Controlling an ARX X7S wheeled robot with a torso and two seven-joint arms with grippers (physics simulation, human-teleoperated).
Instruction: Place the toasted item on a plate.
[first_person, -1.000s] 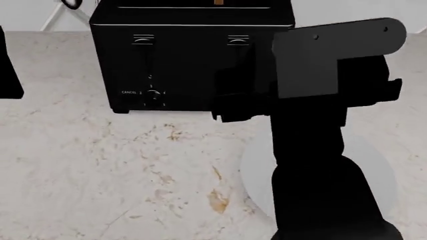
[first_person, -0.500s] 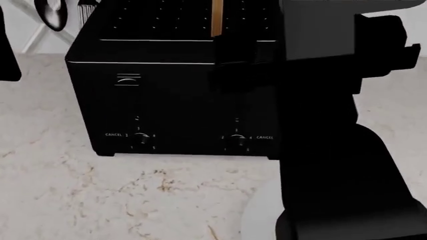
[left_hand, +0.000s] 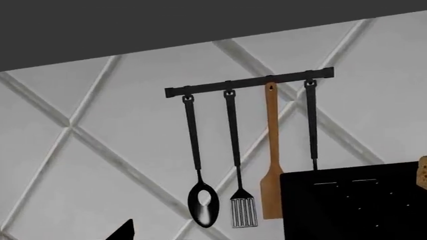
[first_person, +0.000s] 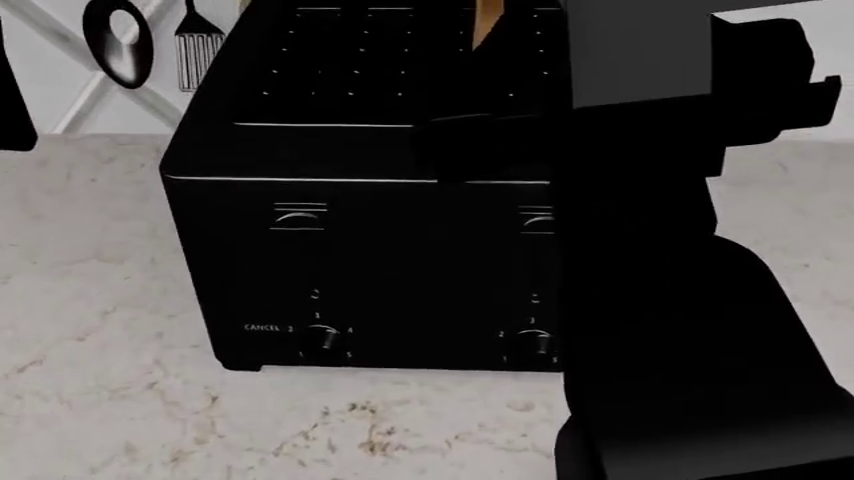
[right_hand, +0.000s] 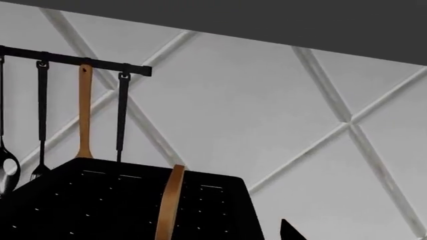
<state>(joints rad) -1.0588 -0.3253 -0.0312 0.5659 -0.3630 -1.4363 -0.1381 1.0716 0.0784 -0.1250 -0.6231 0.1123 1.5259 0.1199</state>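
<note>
Right arm (first_person: 681, 280) hides toaster's (first_person: 360, 200) right side in head view. Toast (first_person: 489, 20) cut by top edge. Dial markings small but readable. Plate, both grippers' fingers not visible.

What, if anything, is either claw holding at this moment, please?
It cannot be told: neither claw's tips show clearly. The toast stands in the toaster, with nothing visibly gripping it.

My bench (first_person: 120, 420) is pale marble with rusty-brown flecks. A black toaster (first_person: 360, 260) stands directly on it, its dials facing me, backed close to the tiled wall.
</note>
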